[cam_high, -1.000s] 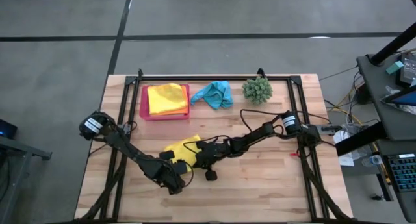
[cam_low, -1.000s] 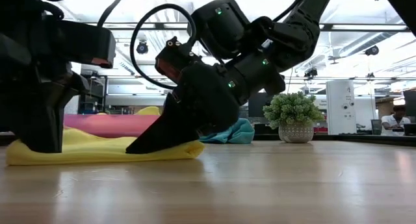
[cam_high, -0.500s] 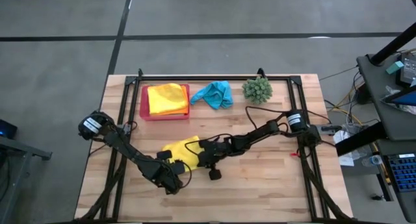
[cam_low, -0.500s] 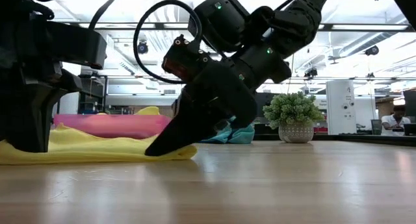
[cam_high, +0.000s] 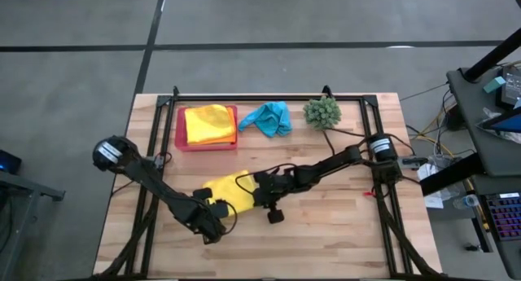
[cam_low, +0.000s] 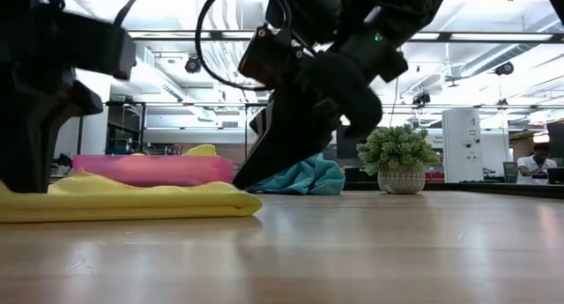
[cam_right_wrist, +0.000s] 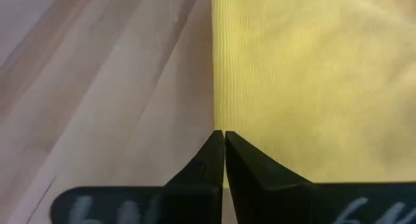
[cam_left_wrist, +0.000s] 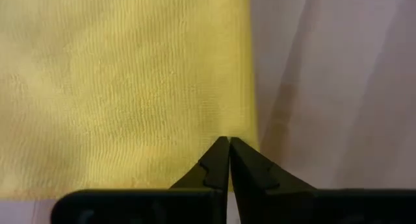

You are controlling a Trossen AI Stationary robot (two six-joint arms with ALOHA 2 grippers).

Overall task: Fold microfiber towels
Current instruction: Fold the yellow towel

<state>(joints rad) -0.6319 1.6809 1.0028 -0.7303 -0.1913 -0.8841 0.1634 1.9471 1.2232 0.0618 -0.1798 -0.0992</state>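
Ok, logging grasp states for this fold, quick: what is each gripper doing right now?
Left gripper: shut, tips at the edge of the yellow towel on the table.
Right gripper: shut, tips at the same towel's other edge.

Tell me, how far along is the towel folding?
Done: folded towels, yellow over orange, already lie in the pink tray. In hand: both grippers, left gripper and right gripper, are shut at the edges of a yellow towel lying on the table. Left: finishing it, and the turquoise towel, crumpled beside the tray near the plant.
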